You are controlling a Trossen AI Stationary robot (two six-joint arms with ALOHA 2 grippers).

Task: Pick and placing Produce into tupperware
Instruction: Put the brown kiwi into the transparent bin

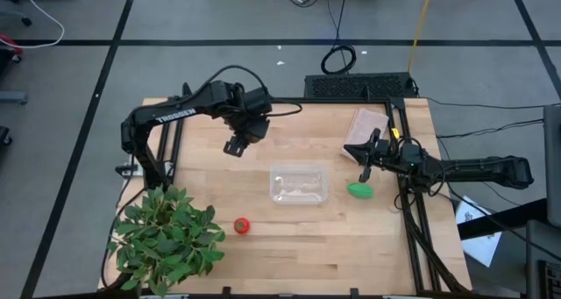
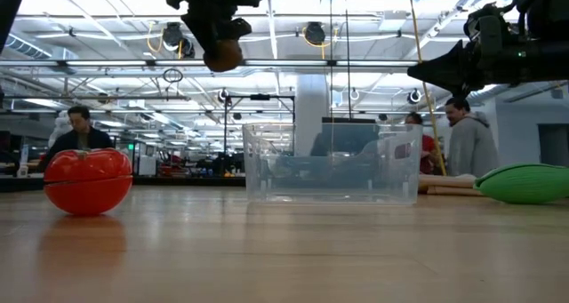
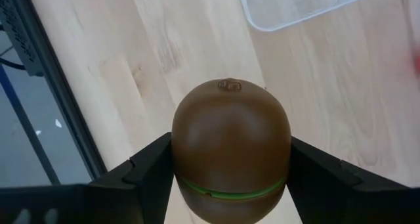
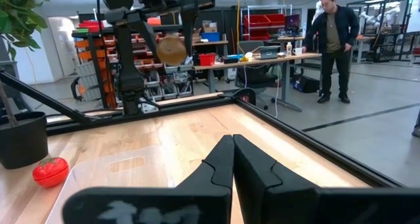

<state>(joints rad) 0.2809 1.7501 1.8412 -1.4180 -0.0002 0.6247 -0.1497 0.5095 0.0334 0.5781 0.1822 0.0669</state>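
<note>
While the red tomato [image 1: 241, 225] sits on the near part of the tabletop [image 1: 289, 255], just beside the leafy plant [image 1: 166, 238] at the near left corner, nothing touches it. Farther in, the clear tupperware [image 1: 299, 183] stands at mid-table, nothing inside that shows. Green oblong piece [image 1: 360, 190] lies to its right, near but apart. Right tool [image 1: 365, 161] hovers just beyond the green piece, fingers [image 4: 226, 161] clenched together, holding nothing. Pinkish-tan packet [image 1: 364, 128] lies flat at the far right. Left tool [image 1: 236, 144] hangs above the far left of the tabletop, well off the surface, grasping the brown kiwi [image 3: 230, 148] between both fingers [image 3: 147, 171]. Beyond the table, people stand in the room.
</note>
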